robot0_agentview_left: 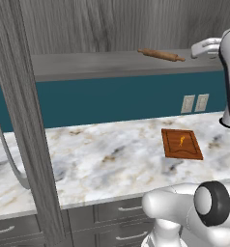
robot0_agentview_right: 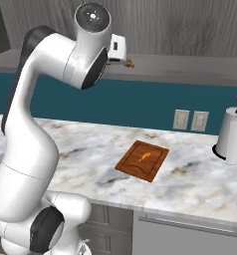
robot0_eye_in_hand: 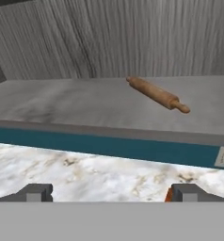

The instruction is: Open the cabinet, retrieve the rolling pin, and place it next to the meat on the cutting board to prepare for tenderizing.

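The rolling pin (robot0_eye_in_hand: 158, 94) lies at an angle on the grey shelf (robot0_eye_in_hand: 62, 101) of the open cabinet (robot0_agentview_left: 20, 120). The fingers (robot0_eye_in_hand: 188, 192) stand wide apart and empty, level with the shelf's front edge and short of the pin. Below, the meat (robot0_agentview_right: 143, 157) sits on the cutting board (robot0_agentview_right: 133, 167) on the marble surface (robot0_agentview_left: 102, 164).

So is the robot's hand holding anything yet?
No, nothing. The gripper is open and empty, and the rolling pin lies untouched on the cabinet shelf ahead of it.
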Robot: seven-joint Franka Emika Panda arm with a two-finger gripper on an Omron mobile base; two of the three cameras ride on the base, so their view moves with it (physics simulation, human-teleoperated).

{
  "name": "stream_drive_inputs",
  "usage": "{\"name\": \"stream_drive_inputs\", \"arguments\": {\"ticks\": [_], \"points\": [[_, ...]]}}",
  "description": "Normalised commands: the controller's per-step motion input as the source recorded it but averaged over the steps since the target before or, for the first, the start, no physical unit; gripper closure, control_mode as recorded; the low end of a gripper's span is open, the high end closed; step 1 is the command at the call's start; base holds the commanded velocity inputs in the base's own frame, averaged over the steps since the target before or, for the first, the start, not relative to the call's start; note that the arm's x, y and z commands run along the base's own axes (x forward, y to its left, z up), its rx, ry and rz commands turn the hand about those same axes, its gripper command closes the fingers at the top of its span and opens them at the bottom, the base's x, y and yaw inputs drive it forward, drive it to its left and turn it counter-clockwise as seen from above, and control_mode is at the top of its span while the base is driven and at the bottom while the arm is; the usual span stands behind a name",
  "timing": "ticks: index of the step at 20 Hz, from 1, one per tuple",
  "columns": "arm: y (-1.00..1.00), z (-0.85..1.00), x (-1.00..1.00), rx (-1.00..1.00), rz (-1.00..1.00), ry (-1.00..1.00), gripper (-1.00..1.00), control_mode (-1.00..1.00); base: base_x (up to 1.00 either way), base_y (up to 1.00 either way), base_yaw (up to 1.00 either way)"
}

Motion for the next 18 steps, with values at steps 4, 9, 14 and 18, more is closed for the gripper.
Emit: {"name": "stream_drive_inputs", "arguments": {"ticks": [4, 9, 14, 18], "points": [[0.0, -0.04, 0.11, 0.0, 0.05, 0.0, -1.0, -1.0, 0.0, 0.0, 0.0], [0.0, -0.02, 0.39, 0.0, 0.11, 0.0, -1.0, -1.0, 0.0, 0.0, 0.0], [-0.05, -0.09, 0.41, 0.0, 0.13, -0.01, -1.0, -1.0, 0.0, 0.0, 0.0], [-0.12, -0.09, 0.43, 0.0, 0.11, 0.0, -1.0, -1.0, 0.0, 0.0, 0.0]]}}
